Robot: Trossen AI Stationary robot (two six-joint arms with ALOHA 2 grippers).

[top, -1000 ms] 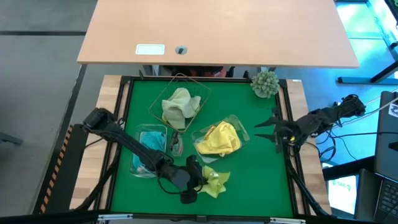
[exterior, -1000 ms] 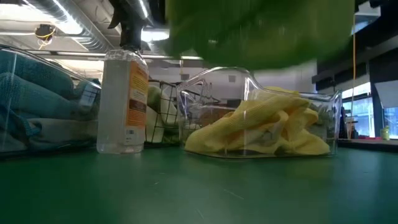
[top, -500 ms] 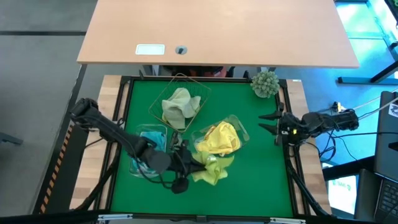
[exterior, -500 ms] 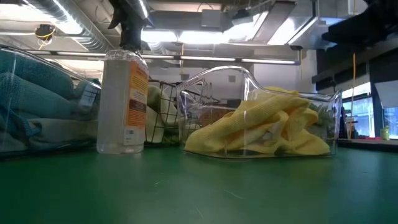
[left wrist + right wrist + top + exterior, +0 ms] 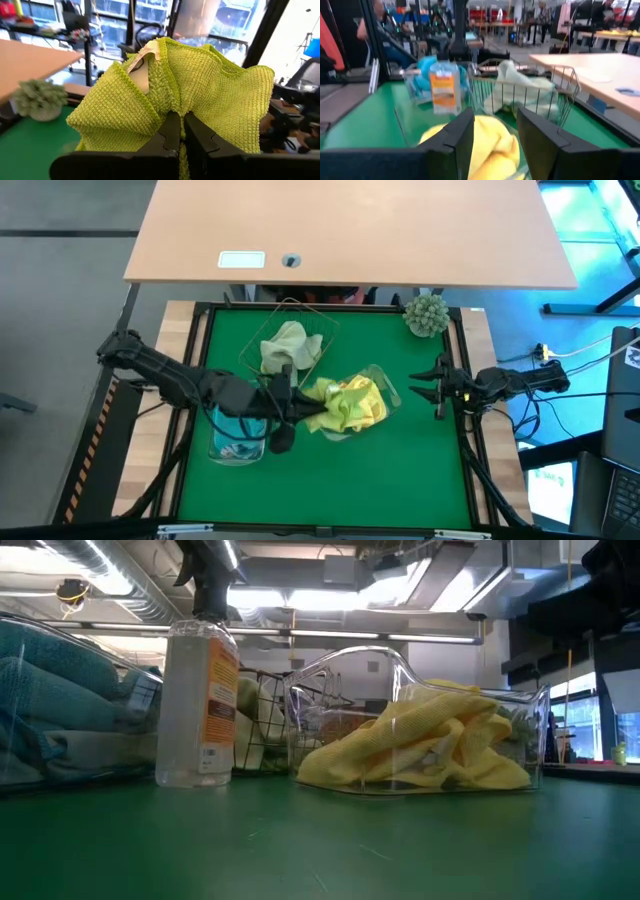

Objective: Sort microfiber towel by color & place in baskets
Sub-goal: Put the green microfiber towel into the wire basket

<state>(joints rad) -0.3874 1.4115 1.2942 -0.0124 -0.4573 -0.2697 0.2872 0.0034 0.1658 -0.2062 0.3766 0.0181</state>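
Note:
My left gripper [image 5: 298, 412] is shut on a lime green microfiber towel [image 5: 326, 418], which hangs by the near left rim of a clear basket [image 5: 385, 387] of yellow towels [image 5: 358, 398]. In the left wrist view the lime towel [image 5: 200, 85] bunches up ahead of the fingers. A wire mesh basket [image 5: 318, 330] holds a pale olive towel [image 5: 285, 348]. Another clear basket [image 5: 235, 445] holds teal towels. My right gripper [image 5: 420, 388] stands open at the table's right edge, with nothing between its fingers [image 5: 460, 137]. My left gripper pinches a gathered fold of the lime towel [image 5: 176, 107] between its two fingers. They reach nearly level from the table's left side. The towel is bunched in several layers ahead of the fingers and is lifted clear of the table. Whether it touches the yellow towels, I cannot tell.
A clear spray bottle [image 5: 200, 690] with an orange label stands between the teal basket and the yellow one. A round fuzzy plant ball [image 5: 427, 314] sits at the far right corner. The green table's near half [image 5: 380, 480] lies bare.
My left gripper has risen and gone from the table's near edge toward the far side and the yellow basket. It kept shut on the lime towel, which has come up off the table and out of the low view. My right arm has drawn back and sunk at the right edge.

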